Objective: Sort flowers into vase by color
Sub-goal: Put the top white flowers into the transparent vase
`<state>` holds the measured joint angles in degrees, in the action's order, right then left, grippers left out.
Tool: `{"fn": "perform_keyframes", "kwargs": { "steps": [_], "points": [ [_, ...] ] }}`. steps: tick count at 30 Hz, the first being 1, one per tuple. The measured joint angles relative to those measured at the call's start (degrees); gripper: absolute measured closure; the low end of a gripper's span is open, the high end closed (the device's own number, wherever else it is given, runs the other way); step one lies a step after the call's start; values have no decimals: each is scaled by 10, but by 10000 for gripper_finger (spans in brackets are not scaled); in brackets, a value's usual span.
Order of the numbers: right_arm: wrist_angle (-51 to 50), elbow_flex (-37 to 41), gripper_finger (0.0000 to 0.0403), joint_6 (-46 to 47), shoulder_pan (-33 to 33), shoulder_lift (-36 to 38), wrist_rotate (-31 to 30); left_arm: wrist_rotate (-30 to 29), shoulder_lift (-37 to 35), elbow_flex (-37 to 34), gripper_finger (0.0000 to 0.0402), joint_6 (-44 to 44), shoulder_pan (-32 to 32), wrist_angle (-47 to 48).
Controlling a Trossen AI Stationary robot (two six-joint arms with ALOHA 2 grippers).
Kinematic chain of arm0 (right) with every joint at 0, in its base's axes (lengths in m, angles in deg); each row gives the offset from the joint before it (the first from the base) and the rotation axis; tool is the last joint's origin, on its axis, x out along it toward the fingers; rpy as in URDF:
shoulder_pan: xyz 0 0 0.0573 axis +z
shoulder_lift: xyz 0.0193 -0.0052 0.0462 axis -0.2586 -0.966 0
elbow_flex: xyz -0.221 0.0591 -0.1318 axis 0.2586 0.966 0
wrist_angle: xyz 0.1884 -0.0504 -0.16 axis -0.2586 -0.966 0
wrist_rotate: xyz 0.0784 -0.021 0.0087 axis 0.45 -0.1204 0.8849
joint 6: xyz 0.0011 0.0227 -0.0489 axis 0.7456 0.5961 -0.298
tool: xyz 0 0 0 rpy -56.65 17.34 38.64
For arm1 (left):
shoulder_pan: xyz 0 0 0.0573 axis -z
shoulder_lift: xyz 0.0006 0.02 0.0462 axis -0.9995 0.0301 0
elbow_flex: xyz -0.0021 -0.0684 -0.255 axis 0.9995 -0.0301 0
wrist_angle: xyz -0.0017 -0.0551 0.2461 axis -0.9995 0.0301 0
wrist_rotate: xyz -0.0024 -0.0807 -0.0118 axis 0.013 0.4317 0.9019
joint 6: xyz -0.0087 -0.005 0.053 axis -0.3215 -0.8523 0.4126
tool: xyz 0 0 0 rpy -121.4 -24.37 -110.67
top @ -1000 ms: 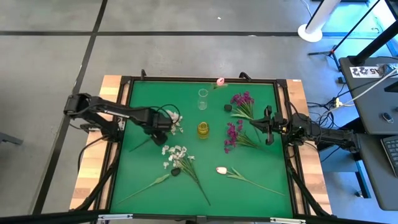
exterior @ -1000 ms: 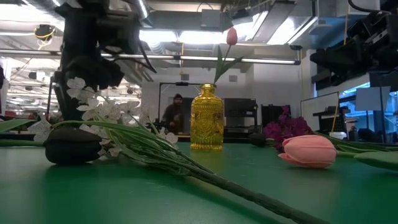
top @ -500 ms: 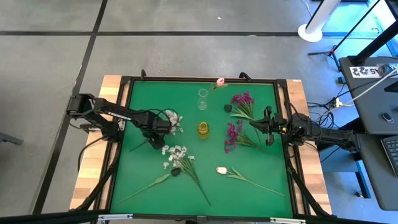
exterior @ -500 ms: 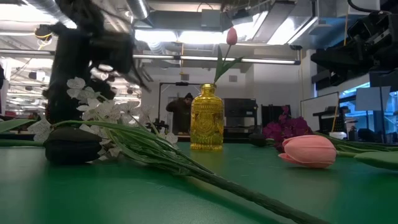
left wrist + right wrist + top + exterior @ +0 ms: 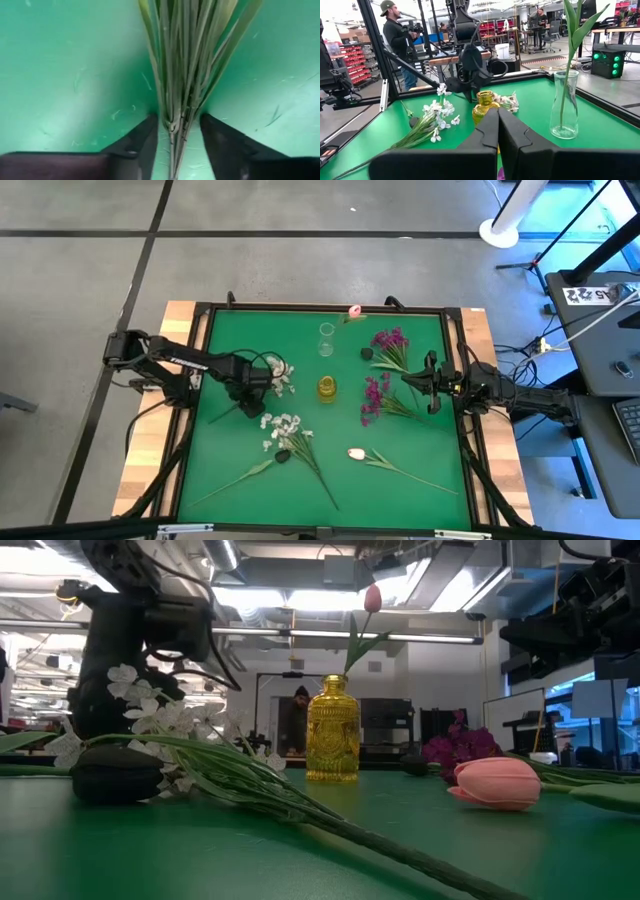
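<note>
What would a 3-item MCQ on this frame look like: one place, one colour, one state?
1. Where does the clear vase stand?
A. beyond the yellow vase, toward the table's far edge
B. at the near edge
C. off the table

2. What colour is the bud in the clear vase?
A. white
B. pink
C. purple

3. What is the left hand doing?
A. hanging open in the air
B. fingers astride green stems
C. holding a vase

Key: 1 A, the high view shows it farther back. 2 B, pink bud on top. 3 B, left wrist view shows stems between the fingers. The right hand waits shut at the table's right edge.
</note>
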<state>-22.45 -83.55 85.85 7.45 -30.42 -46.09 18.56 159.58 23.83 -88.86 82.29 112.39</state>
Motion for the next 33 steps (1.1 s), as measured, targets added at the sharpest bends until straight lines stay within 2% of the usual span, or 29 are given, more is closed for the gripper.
{"fn": "perform_keyframes", "kwargs": {
  "steps": [7,11,18,21,24,27,33],
  "points": [
    [0,0,402,0,0,0,0,0,0,0,383,-17,-9,-2],
    [0,0,402,0,0,0,0,-8,-20,2,393,-30,-7,5],
    [1,0,402,0,0,0,0,-100,-117,67,398,-47,10,23],
    [1,0,402,0,0,0,0,-151,-166,101,399,-38,23,-13],
    [0,0,402,0,0,0,0,-210,-209,116,399,-2,36,-97],
    [0,0,402,0,0,0,-1,-257,-237,113,400,68,41,-237],
    [2,0,402,0,0,0,-1,-263,-218,111,400,237,18,-481]
  ]
}}
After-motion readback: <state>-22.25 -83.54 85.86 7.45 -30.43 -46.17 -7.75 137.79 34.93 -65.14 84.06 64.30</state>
